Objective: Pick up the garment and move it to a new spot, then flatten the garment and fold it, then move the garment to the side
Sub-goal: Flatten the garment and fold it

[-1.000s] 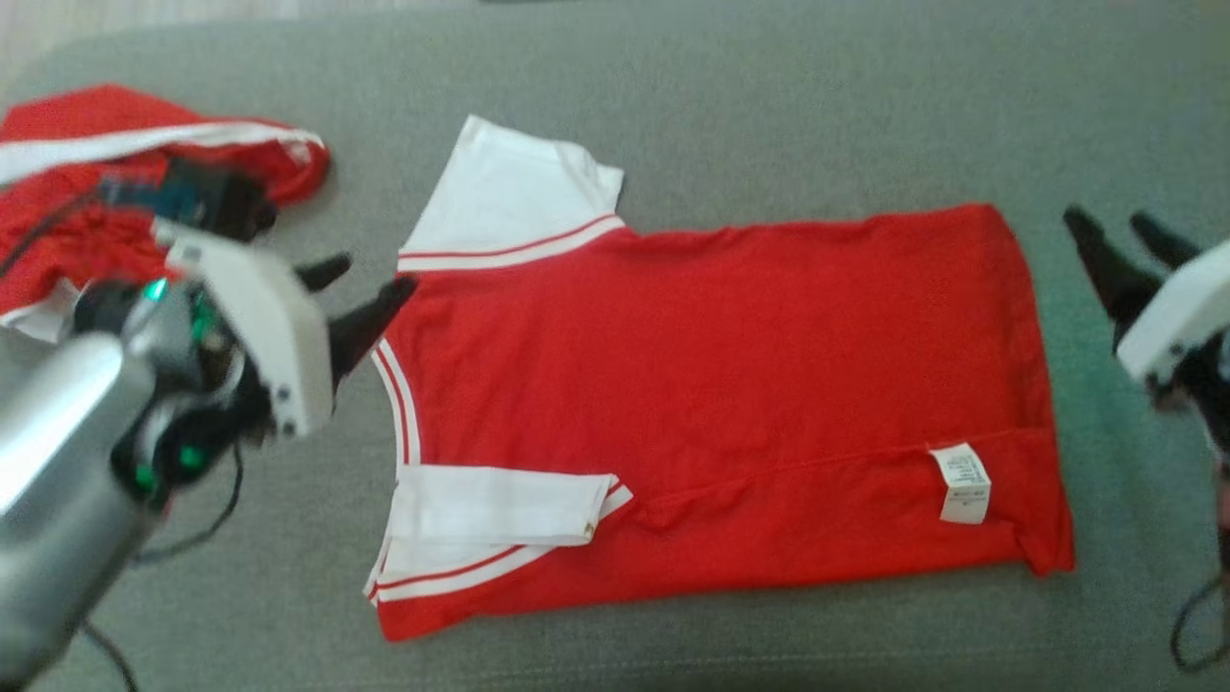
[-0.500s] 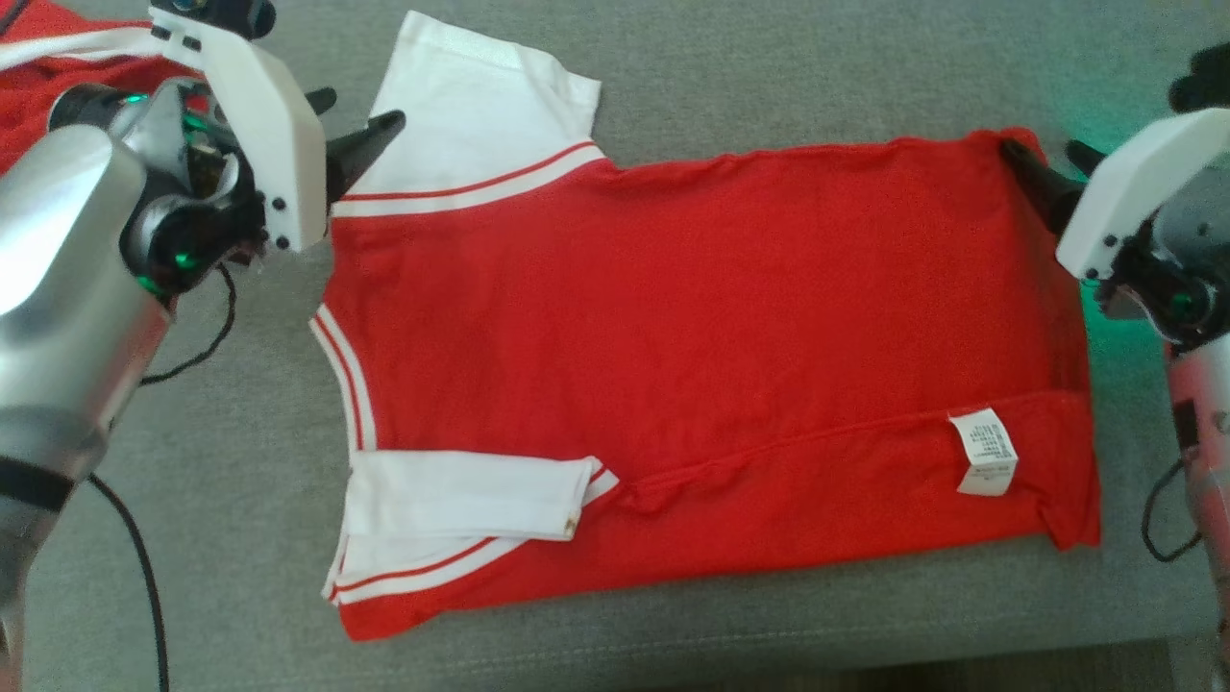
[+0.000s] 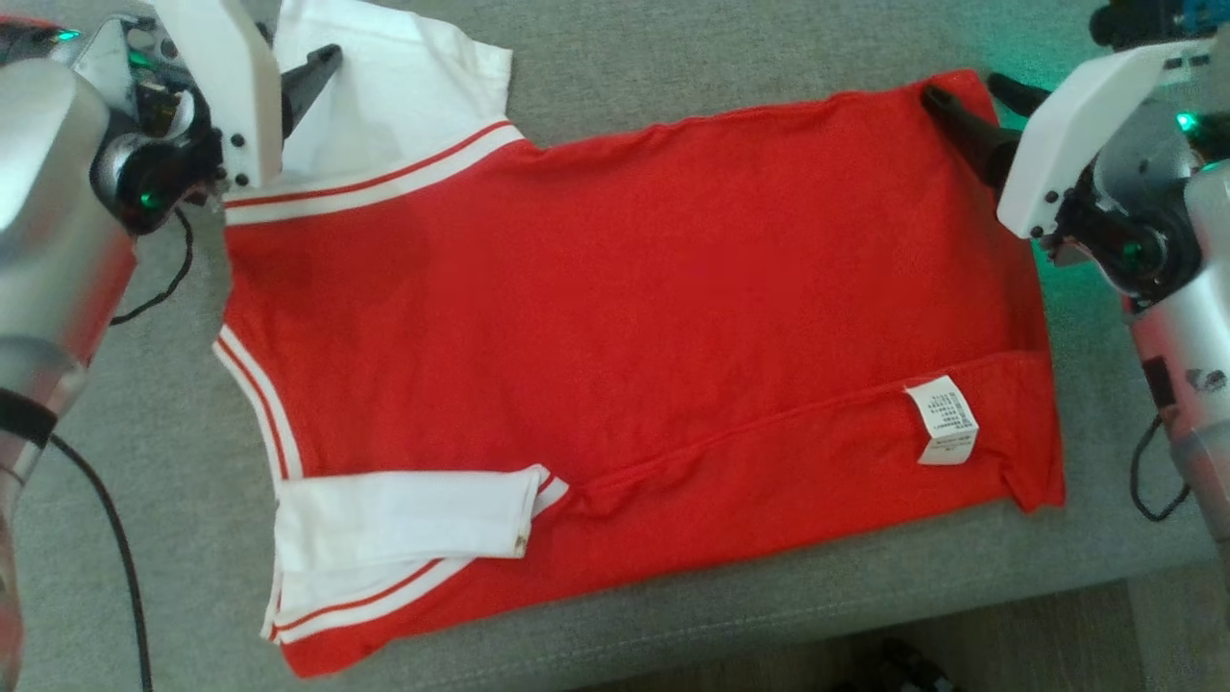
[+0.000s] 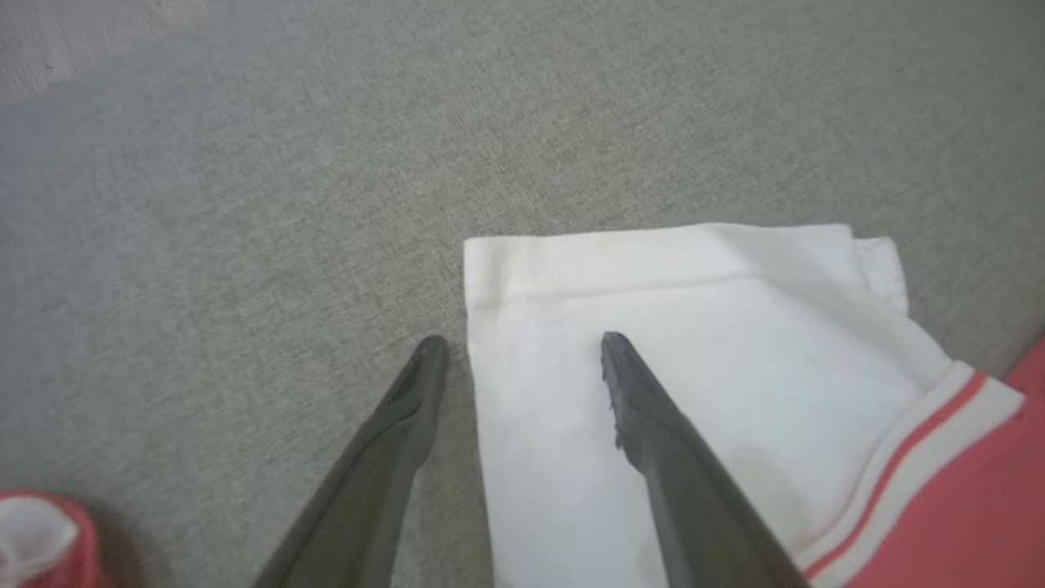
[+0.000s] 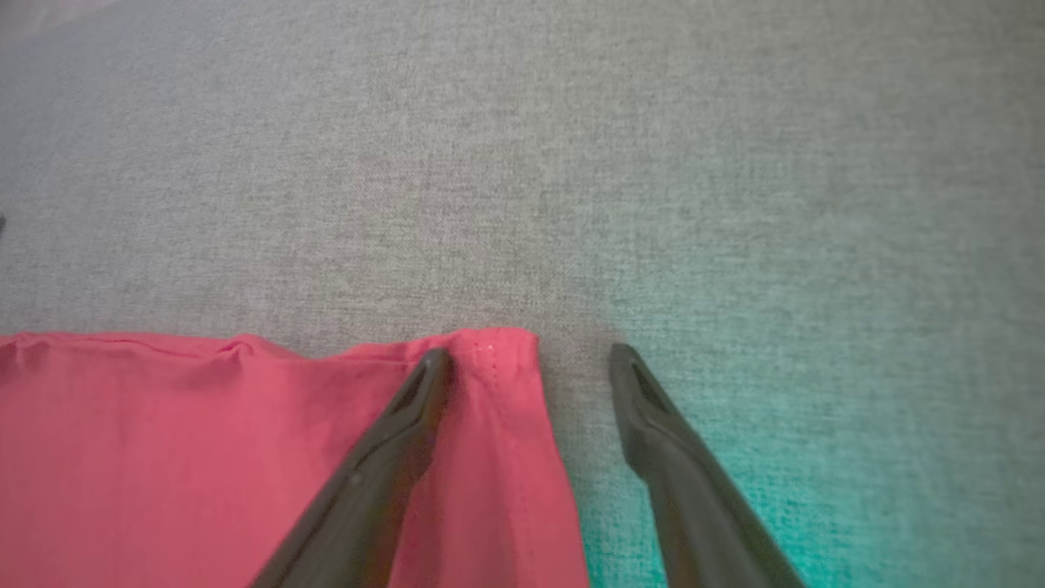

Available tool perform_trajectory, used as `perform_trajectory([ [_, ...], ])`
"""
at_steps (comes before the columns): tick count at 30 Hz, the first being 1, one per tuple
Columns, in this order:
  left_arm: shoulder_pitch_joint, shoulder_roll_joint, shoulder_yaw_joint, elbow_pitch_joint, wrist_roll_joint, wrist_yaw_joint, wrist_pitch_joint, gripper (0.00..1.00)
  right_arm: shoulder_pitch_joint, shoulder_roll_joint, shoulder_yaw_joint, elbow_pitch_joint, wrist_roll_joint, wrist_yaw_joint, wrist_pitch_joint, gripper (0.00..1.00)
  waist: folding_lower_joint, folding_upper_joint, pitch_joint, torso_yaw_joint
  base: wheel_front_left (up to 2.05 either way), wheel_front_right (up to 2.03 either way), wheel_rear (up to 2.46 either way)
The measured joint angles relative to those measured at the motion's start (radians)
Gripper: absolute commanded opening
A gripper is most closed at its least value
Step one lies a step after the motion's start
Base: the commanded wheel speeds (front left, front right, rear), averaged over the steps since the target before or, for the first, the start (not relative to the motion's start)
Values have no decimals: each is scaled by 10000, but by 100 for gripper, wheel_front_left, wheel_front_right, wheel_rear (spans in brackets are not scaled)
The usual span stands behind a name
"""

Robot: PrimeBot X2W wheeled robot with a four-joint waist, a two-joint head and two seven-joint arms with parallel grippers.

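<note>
The grey fabric surface (image 3: 673, 48) carries the red garment (image 3: 625, 317), spread flat with its near long edge turned in. I judge the folding step is in hand. The left pincer (image 4: 522, 343) stands wide astride the edge of the far white sleeve (image 4: 735, 327). The right pincer (image 5: 529, 353), equally wide, straddles the far hem corner (image 5: 498, 359). Next, both should close and draw that edge nearward.

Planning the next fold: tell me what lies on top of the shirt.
A white sleeve lies folded onto the shirt along its near edge, and a white label shows by the hem. Whatever is beneath the folded sleeve, and beneath the shirt itself, is covered.
</note>
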Motion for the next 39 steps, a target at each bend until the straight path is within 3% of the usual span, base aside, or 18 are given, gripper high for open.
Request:
perform_trajectory([
  [1,-41,2,-79,6,-38,0,42,100,-36,-17,82,-17,69,0,-13,95,0,0,34,-35,0,0,0],
  [2,-103,8,-182,10,-121,0,96,100,-63,-27,144,-36,134,0,-27,85,0,0,61,-63,0,0,0],
  [3,-175,13,-268,10,-173,0,111,100,-90,-52,236,-46,201,0,-94,85,0,0,81,-82,0,0,0],
  [5,-355,15,-476,82,-176,0,123,100,-178,-127,453,-56,328,0,-115,61,0,0,111,-97,0,0,0],
  [6,-428,15,-596,132,-176,-2,123,77,-204,-161,548,-58,387,0,-176,45,0,0,119,-98,0,0,0],
  [7,-469,17,-654,167,-178,-2,119,26,-205,-184,654,-58,437,0,-253,15,0,0,121,-97,0,0,0],
  [8,-485,27,-740,205,-180,-2,115,0,-203,-194,754,-58,502,0,-316,0,0,0,120,-96,0,0,0],
  [21,-505,42,-1246,1028,-203,-77,-826,0,-197,-244,915,972,242,0,-2255,0,-1,0,-339,71,0,0,0],
  [30,-496,-10,-1538,1202,-662,-79,-1172,0,-198,-81,909,1574,121,0,-2892,0,0,0,-837,240,0,0,0],
  [39,-156,222,-2199,-176,-1555,-77,-1208,0,80,-207,1292,1586,646,0,-3062,0,-1,0,-1804,400,0,0,0],
])
